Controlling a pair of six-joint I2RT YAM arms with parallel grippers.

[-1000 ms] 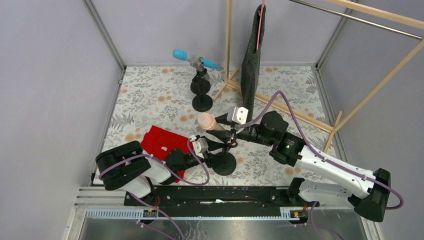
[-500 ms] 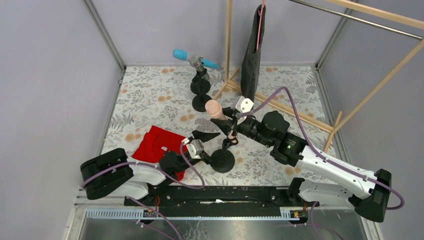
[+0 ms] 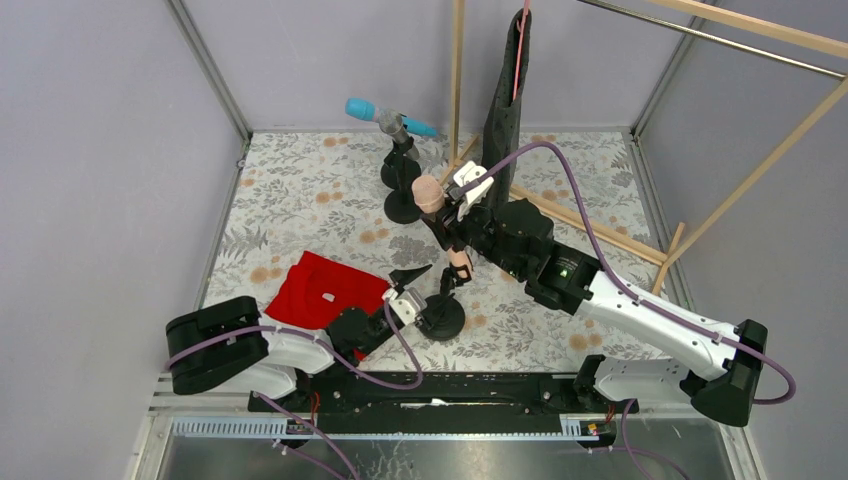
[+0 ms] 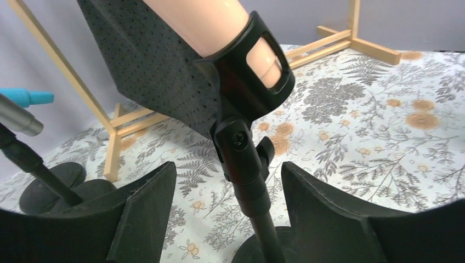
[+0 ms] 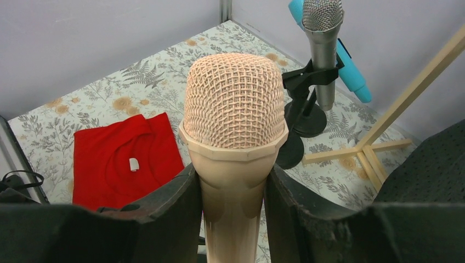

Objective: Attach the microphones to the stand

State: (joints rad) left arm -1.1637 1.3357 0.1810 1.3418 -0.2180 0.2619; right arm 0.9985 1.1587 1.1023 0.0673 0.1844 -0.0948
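Observation:
The peach-pink microphone (image 3: 428, 192) stands at a slant, its lower end inside the black clip (image 4: 253, 64) of the near stand (image 3: 441, 318). My right gripper (image 3: 452, 216) is shut on its body just below the mesh head (image 5: 234, 101). My left gripper (image 3: 412, 291) is open and low, with a finger on each side of the stand's pole (image 4: 257, 216) and not touching it. The silver-grey microphone (image 5: 322, 33) and the cyan-blue microphone (image 5: 351, 66) sit in clips on the two far stands (image 3: 404, 205).
A red cloth (image 3: 325, 288) lies flat left of the near stand. A black garment bag (image 3: 500, 110) hangs from the wooden rack (image 3: 457, 90) at the back right, whose floor rails (image 3: 590, 222) run behind my right arm.
My right gripper has swung the peach-pink microphone towards the back. My left gripper drew back from the clip and now sits around the pole.

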